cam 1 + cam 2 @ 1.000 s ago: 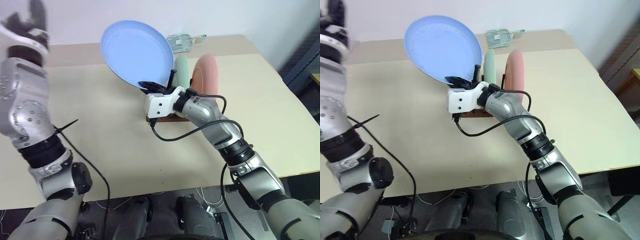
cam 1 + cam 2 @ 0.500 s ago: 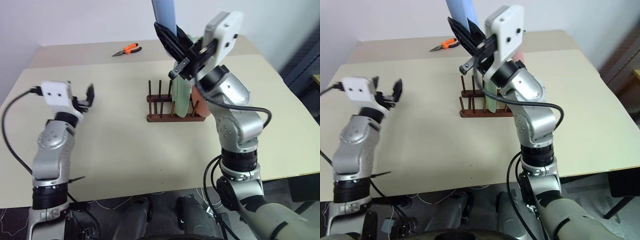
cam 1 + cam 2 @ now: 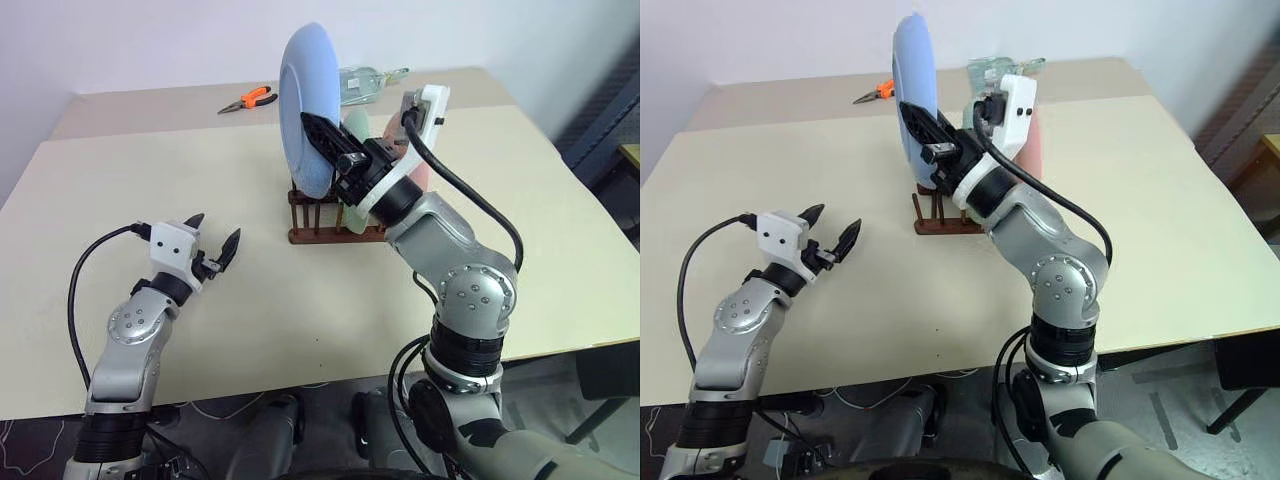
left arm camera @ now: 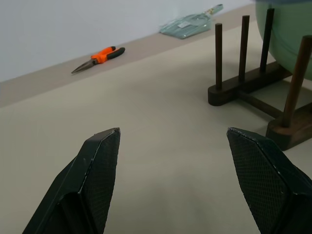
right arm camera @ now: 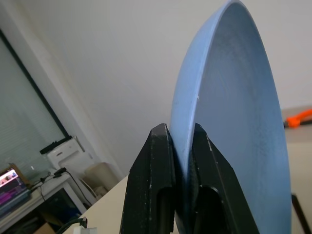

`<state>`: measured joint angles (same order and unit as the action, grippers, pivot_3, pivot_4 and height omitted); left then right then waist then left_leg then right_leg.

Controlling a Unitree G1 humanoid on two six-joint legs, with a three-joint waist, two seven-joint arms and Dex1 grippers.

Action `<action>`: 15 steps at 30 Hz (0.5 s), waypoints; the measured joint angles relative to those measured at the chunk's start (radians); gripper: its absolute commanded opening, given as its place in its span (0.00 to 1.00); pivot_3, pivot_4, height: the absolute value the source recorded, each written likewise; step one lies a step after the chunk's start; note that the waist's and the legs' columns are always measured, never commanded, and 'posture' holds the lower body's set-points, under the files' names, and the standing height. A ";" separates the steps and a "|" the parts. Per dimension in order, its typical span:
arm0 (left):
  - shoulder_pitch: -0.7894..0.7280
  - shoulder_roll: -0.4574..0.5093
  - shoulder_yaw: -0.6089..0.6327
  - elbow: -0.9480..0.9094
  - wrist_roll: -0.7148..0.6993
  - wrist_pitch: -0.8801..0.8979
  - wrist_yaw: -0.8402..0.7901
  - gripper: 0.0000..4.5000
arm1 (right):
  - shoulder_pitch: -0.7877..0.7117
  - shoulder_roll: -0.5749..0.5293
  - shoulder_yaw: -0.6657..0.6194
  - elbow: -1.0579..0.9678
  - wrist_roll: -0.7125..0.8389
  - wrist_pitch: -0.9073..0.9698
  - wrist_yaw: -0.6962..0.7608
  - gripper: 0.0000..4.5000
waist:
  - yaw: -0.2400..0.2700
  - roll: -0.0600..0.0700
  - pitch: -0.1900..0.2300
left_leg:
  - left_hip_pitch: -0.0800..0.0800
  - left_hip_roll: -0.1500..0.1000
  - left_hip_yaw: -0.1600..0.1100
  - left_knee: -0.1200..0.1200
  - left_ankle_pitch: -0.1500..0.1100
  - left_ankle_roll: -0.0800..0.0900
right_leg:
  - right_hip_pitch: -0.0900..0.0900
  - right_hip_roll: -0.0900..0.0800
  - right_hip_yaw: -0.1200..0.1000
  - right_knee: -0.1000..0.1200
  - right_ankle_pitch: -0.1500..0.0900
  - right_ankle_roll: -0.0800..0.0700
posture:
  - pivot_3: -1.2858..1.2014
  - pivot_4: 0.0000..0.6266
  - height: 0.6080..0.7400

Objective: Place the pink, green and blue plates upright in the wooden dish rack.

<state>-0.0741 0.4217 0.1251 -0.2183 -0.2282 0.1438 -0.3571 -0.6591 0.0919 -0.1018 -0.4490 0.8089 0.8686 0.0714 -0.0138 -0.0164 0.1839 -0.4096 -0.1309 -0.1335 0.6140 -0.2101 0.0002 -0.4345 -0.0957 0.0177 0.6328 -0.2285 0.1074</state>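
Two plates in wooden rack (image 3: 335,222), green plate (image 3: 356,140), pink plate (image 3: 1036,140) prob. behind, R gripper (image 5: 176,146) pinching blue plate (image 3: 305,105) upright above pegs, L gripper (image 3: 213,245) jaws wide, empty, over table (image 3: 250,300).

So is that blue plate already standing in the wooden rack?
Not yet. The blue plate is upright but still above the wooden rack, its rim pinched in the right gripper's shut jaws.
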 measured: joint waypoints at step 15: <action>0.015 -0.012 -0.017 -0.005 0.024 0.000 -0.016 0.79 | 0.012 0.010 -0.007 0.068 0.048 0.032 -0.141 0.00 | 0.000 0.000 0.000 | 0.000 0.000 0.000 0.000 0.000 0.000 | 0.000 0.000 0.000 0.000 0.000 0.000 | 0.52 0.24 0.85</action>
<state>-0.0594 0.4097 0.1081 -0.2232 -0.2045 0.1435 -0.3731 -0.6470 0.1015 -0.1089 -0.3809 0.8574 0.9002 -0.0694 -0.0143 -0.0163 0.1840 -0.4096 -0.1304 -0.1333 0.6138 -0.2101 0.0002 -0.4346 -0.0952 0.0175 0.6327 -0.2284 0.1073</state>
